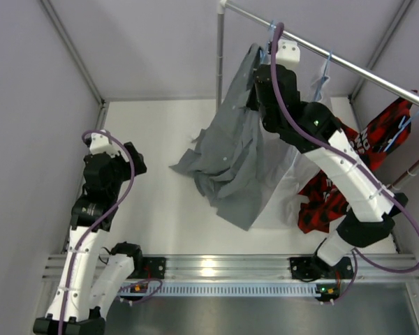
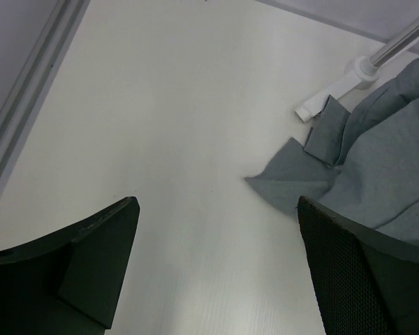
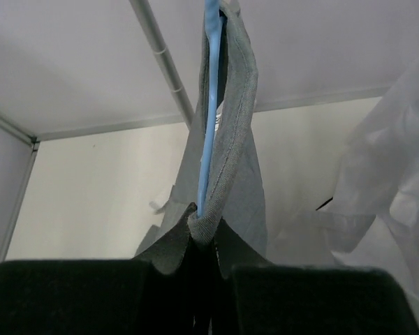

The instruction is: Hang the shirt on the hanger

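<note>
The grey shirt (image 1: 230, 157) hangs from near the rail, its lower part draped on the white table; it also shows in the left wrist view (image 2: 391, 153) and in the right wrist view (image 3: 234, 105). The light-blue hanger (image 3: 208, 105) runs inside the shirt's collar edge; its hook (image 1: 271, 29) sits on the rail. My right gripper (image 3: 204, 234) is shut on the shirt's edge and the hanger wire, raised near the rail (image 1: 262, 84). My left gripper (image 2: 216, 258) is open and empty over the table at the left (image 1: 129, 160), apart from the shirt.
A metal rail (image 1: 349, 66) crosses the back right on an upright post (image 1: 221, 56). A white shirt (image 1: 283, 188) and a red-and-black garment (image 1: 349, 160) hang at the right on their own hangers. Grey walls close in left and right.
</note>
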Tool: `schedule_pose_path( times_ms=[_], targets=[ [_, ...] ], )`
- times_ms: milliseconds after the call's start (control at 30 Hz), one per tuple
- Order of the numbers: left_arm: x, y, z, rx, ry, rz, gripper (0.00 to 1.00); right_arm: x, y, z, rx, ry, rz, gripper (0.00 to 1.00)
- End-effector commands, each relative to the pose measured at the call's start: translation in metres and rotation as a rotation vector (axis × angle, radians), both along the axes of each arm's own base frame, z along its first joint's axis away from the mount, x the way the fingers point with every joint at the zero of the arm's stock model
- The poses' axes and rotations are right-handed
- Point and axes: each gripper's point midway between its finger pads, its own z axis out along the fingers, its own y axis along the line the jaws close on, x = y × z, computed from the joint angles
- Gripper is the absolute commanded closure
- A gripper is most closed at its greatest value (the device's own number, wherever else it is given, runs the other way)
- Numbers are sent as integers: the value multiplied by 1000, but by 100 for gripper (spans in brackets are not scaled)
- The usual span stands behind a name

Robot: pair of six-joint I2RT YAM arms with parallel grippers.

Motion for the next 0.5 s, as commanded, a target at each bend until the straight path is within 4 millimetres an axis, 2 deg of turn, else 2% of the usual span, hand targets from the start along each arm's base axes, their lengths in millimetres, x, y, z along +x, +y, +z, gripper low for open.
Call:
schedule_pose_path(
  times_ms=[0,67,267,467],
  targets=[
    [2,-11,14,-29,-83,-52,2,10,-12,54,104,-113,-19,100],
    [2,-14,17,-27,-89,-64,2,18,-17,60,105,-124,-16,100],
    [-2,-26,20,-36,-101,-128,2,38,-24,62,58,-137,27,100],
    [-4,-35,21,-42,-107,-174,2,62,-33,45,39,-99,38,100]
  ],
)
